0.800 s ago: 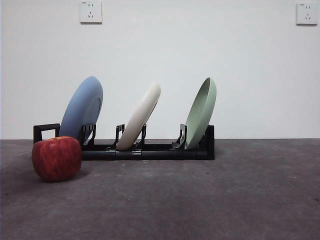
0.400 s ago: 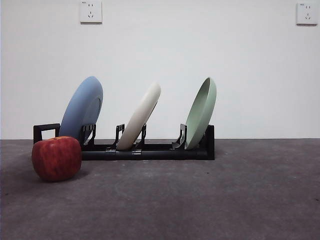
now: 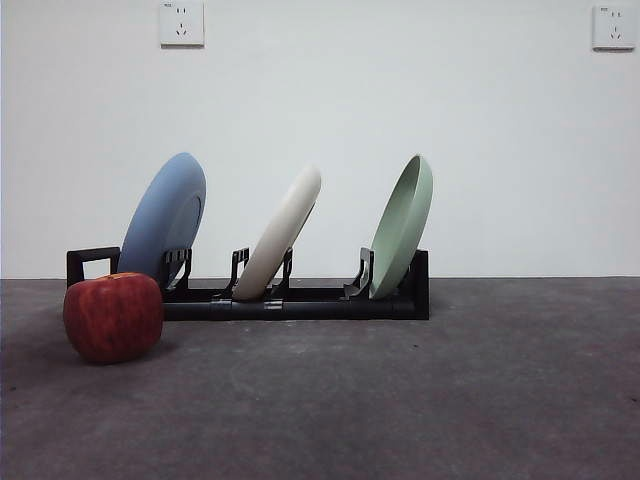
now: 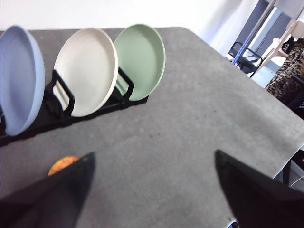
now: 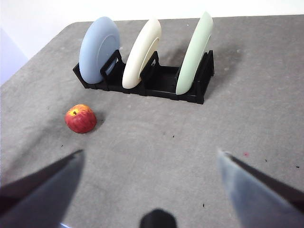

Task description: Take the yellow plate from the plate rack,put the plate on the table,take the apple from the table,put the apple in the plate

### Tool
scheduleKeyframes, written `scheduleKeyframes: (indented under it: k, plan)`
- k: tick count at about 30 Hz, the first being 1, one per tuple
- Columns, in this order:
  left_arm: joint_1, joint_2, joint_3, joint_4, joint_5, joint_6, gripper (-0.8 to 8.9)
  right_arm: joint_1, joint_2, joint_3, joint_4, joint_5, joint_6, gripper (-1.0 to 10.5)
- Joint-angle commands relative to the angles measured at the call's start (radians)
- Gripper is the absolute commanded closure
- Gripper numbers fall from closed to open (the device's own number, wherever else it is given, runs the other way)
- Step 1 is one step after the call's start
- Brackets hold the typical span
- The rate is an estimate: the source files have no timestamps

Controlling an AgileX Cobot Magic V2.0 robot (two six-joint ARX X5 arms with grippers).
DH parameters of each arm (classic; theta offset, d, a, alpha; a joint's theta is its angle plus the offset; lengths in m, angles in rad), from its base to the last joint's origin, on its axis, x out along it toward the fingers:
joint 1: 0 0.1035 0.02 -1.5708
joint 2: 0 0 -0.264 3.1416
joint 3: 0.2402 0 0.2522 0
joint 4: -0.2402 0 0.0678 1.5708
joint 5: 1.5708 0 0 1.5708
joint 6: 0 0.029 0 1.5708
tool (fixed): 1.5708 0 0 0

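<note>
3 plates [image 3: 281, 232], 1 apple [image 3: 113, 316], 1 rack [image 3: 300, 299]

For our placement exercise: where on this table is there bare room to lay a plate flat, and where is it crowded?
Bare table lies in front of the plate rack, beside the apple, and past the rack's green-plate end. It is crowded in the rack, where the yellow plate stands between two others.

You've got a dark grey rough surface [image 3: 420, 400] with faint scuffs and a few small dark specks. Directly on it: the black plate rack [image 3: 300, 297], sitting toward the back, loop handle at the end nearest the apple. The red apple [image 3: 113, 316] rests on the surface just in front of that handle end, apart from the rack in the right wrist view, yellowish patch at its stem
</note>
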Motion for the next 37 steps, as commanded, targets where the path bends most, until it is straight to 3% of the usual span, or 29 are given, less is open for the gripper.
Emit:
scheduleKeyframes:
  k: [1, 8, 15, 25, 31, 37]
  plan:
    - [0.000, 0.023, 0.002, 0.042, 0.040, 0.011, 2.10, 0.002, 0.003, 0.005, 0.005, -0.003, -0.003, 3.8]
    - [-0.030, 0.129, 0.002, 0.224, 0.069, 0.011, 2.11, 0.002, 0.003, 0.005, 0.003, -0.003, -0.003, 3.8]
    - [-0.142, 0.357, 0.060, 0.404, 0.051, 0.018, 2.12, 0.002, 0.012, 0.005, -0.007, -0.003, -0.003, 3.8]
    - [-0.298, 0.784, 0.309, 0.429, -0.203, 0.217, 2.12, 0.002, 0.049, 0.005, -0.031, -0.003, -0.003, 3.8]
    - [-0.340, 1.021, 0.422, 0.525, -0.305, 0.241, 2.12, 0.002, 0.067, 0.005, -0.050, -0.003, -0.004, 3.8]
    - [-0.348, 1.175, 0.426, 0.674, -0.330, 0.240, 2.12, 0.002, 0.069, 0.005, -0.047, -0.003, -0.004, 3.8]
